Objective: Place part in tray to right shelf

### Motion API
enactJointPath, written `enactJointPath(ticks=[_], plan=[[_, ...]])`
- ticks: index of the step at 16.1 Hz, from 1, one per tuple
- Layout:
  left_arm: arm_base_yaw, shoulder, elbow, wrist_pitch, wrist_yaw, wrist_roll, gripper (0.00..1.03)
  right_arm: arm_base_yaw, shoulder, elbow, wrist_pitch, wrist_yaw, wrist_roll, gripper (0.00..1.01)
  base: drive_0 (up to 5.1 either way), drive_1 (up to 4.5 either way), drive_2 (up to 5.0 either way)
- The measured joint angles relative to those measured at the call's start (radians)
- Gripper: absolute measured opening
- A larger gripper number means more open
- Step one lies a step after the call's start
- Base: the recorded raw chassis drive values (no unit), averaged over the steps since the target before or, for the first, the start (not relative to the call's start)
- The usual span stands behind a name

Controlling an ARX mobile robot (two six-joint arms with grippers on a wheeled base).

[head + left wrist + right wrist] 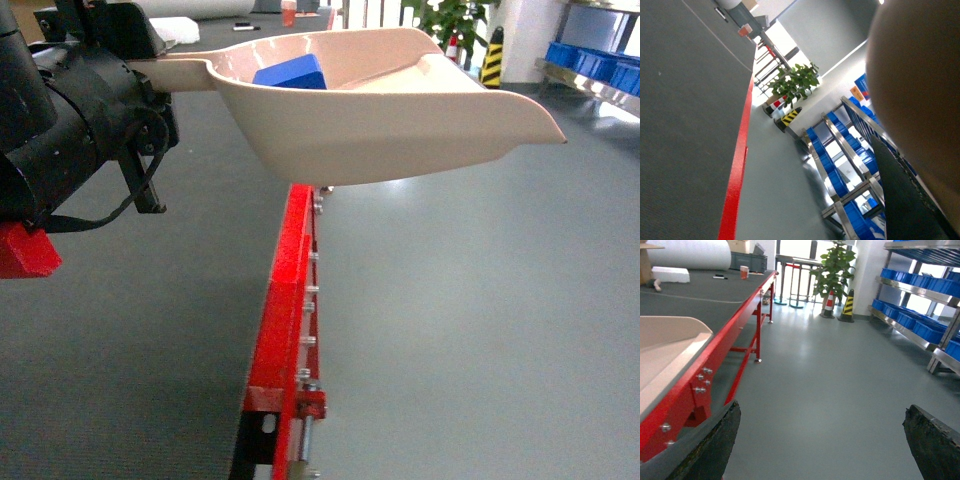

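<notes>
Left end effector (pixel 150 62): black, closed on the handle of the tray (pixel 400 110); fingertips largely hidden behind the wrist housing.
Tray: beige scoop, held aloft, extending rightward from the left end effector, open lip at the far end, roughly level, above the red edge of the counter (pixel 285 300) and the grey floor (pixel 470 330).
Part (pixel 291 73): bright blue cube, inside the tray near the handle end, just beyond the left end effector's grip, resting against the rear wall.
Right end effector (pixel 820 440): wide open, holding nothing; two black fingers (pixel 707 450) at the lower corners of the right wrist view, floor between them.
Right shelf (pixel 920 315): steel rack with blue crates (pixel 925 330), well ahead and to the right of the right end effector, across the floor.
Potted plant (pixel 835 265) and striped cones (pixel 847 305): far ahead of the right end effector, beside the rack's far end.
</notes>
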Motion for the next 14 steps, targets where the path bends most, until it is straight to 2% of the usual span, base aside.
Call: enactJointPath(ticks=[14], plan=[[-0.001, -0.002, 0.0, -0.004, 0.002, 0.0, 0.12, 0.0, 0.0, 0.0, 0.002, 0.0, 0.0, 0.98, 5.0, -2.47, -2.5]])
